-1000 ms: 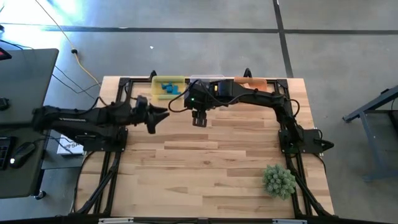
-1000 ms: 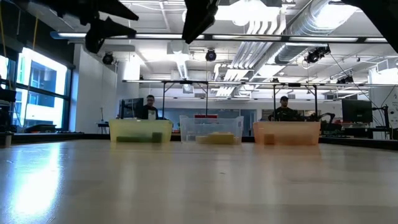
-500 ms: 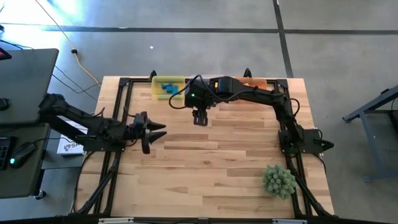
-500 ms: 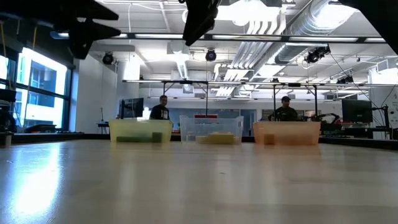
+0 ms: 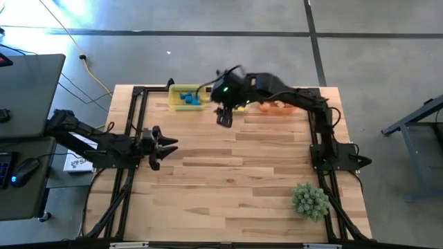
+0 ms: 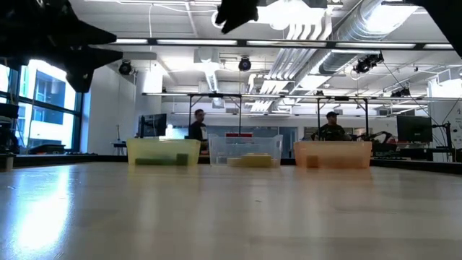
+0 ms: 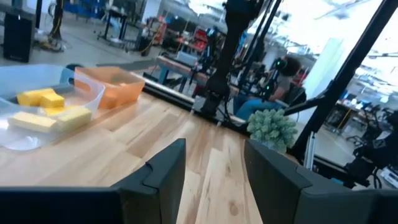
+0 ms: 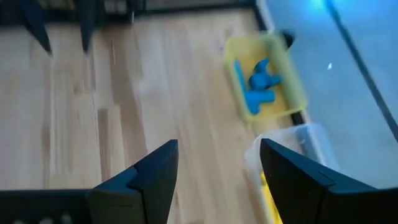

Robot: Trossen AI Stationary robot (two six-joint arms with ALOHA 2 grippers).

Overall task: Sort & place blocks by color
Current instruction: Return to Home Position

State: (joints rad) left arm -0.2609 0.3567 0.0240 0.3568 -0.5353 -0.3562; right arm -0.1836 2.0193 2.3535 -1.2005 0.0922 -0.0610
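Observation:
Blue blocks (image 5: 187, 99) lie in the translucent yellow bin (image 5: 197, 89) at the table's far edge, also seen as blue blocks (image 8: 260, 87) in the right wrist view. Yellow blocks (image 7: 51, 109) lie in the clear bin (image 7: 15, 134). The orange bin (image 5: 278, 106) stands to its right; what it holds I cannot make out. My right gripper (image 5: 223, 119) hangs open in the air just in front of the bins. My left gripper (image 5: 166, 145) is open above the table's left part, far from the bins.
The three bins stand in a row along the far edge (image 6: 245, 150). A spiky green plant ball (image 5: 310, 199) sits near the table's right near corner. Black frame rails run along the left and right sides. People stand in the room beyond the table.
My left arm has drawn back toward the table's left and near side, still open. My right gripper has moved toward the far edge, closer to the bins, rising and turning at the wrist, its fingers still open. No block has moved.

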